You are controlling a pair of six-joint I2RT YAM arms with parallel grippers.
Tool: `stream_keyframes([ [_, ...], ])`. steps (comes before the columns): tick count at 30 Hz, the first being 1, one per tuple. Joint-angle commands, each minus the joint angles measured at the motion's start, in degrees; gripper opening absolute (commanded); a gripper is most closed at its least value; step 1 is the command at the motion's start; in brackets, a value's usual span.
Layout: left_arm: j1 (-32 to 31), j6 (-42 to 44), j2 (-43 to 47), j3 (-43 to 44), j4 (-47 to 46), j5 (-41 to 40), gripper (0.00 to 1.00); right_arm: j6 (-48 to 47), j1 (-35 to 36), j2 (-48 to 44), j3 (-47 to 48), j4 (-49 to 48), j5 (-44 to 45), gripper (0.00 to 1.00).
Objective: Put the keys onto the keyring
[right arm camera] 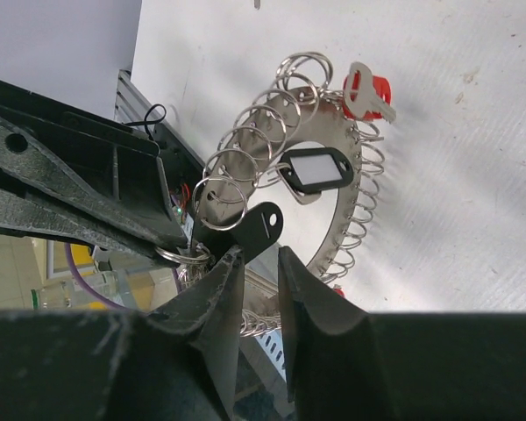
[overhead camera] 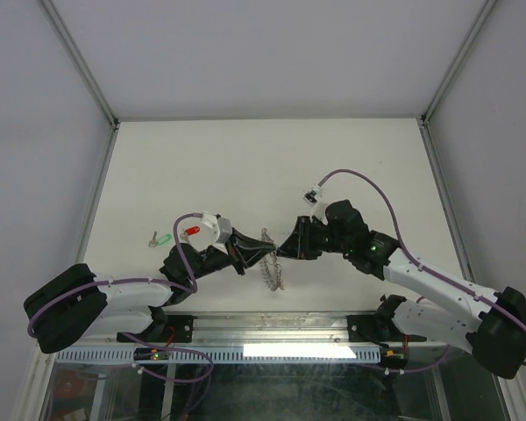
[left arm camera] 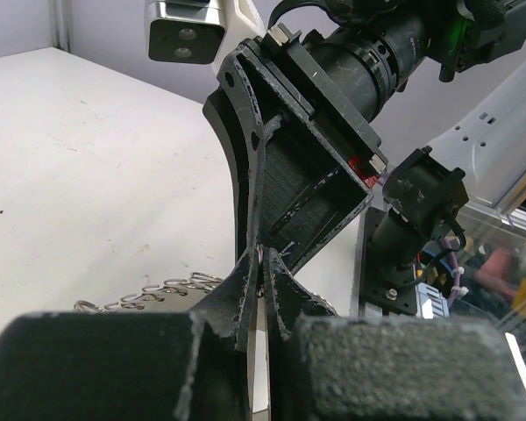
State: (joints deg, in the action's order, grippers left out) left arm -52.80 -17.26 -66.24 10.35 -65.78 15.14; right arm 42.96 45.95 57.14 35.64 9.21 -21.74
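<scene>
The left gripper [left arm camera: 261, 267] is clenched: a thin silvery edge shows between its pressed fingers, and the wide, flat, grey metal keyring [right arm camera: 351, 167] with a fringe of wire loops hangs from that grip. In the top view the keyring [overhead camera: 272, 270] sits at lower centre. It stands on edge above the white table [overhead camera: 333, 158], and its long extent runs down the frame from where the two claws meet.

In the right wrist view the keyring's face is turned to the camera, an oval leaning toward the upper right. A small silver key with a red plastic head [right arm camera: 373, 90] hangs on the loops at its upper right, slanting from upper left to lower right. A black tag with a white label [right arm camera: 316, 169] lies across the hole.

The right gripper [right arm camera: 261, 263] shows a narrow gap between its tips. A black tab with a hole [right arm camera: 256, 226] sits right at them, and I cannot tell if it is grasped.

A green-headed key [overhead camera: 162, 238] lies at left, well apart, with its long axis nearly level and its head to the right.
</scene>
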Motion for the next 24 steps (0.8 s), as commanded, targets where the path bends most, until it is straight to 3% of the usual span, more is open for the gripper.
stream_keyframes([
  [1,0.41,-0.98,0.06,2.31,-5.66,1.36,0.0,-1.25,0.43,0.0,1.45,-0.72,1.87,0.25],
  [10,0.88,-1.25,0.72,2.61,-5.79,2.69,0.0,-5.13,0.43,-6.89,1.89,7.49,14.0,0.29],
  [17,2.43,-2.6,1.15,2.48,-7.24,4.58,0.0,-15.49,0.44,-9.59,-1.37,1.38,4.81,0.43],
  [21,3.15,-3.18,1.2,3.12,-7.43,6.75,0.0,-22.36,0.52,-11.51,-2.94,0.36,6.96,0.51],
  [24,3.6,-3.31,1.5,3.41,-6.93,7.62,0.0,-26.03,0.68,-14.23,-4.99,-1.85,8.83,0.51],
])
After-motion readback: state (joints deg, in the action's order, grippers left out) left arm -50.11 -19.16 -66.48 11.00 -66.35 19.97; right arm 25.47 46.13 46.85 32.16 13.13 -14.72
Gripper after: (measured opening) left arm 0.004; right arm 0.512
